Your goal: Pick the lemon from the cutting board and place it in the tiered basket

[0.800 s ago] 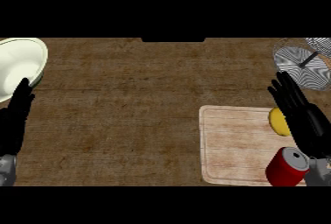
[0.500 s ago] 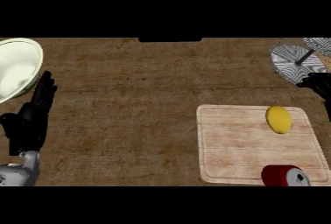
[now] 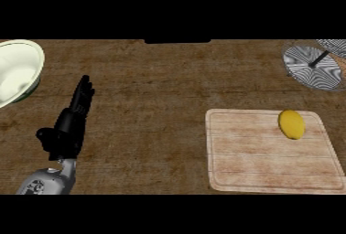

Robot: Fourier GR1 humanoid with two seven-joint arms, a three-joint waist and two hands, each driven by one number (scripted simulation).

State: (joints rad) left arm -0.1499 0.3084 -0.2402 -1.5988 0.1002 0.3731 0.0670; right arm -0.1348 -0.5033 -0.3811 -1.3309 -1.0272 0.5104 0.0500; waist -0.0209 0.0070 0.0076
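Note:
A yellow lemon point(image 3: 291, 124) lies near the far right corner of the pale wooden cutting board point(image 3: 256, 160) at the right of the counter. The wire tiered basket point(image 3: 315, 66) stands at the far right, partly cut off by the view's edge. My left hand point(image 3: 69, 125) is at the left of the counter with its fingers straight and pointing away, far from the lemon and holding nothing. My right hand does not show.
A pale cream bowl point(image 3: 15, 71) with a green underside sits at the far left edge, just beyond my left hand. Brown wooden counter point(image 3: 162, 105) lies between the hand and the cutting board.
My right hand has left the view at the right. The left hand has come further in from the left edge. The red can at the board's near edge no longer shows.

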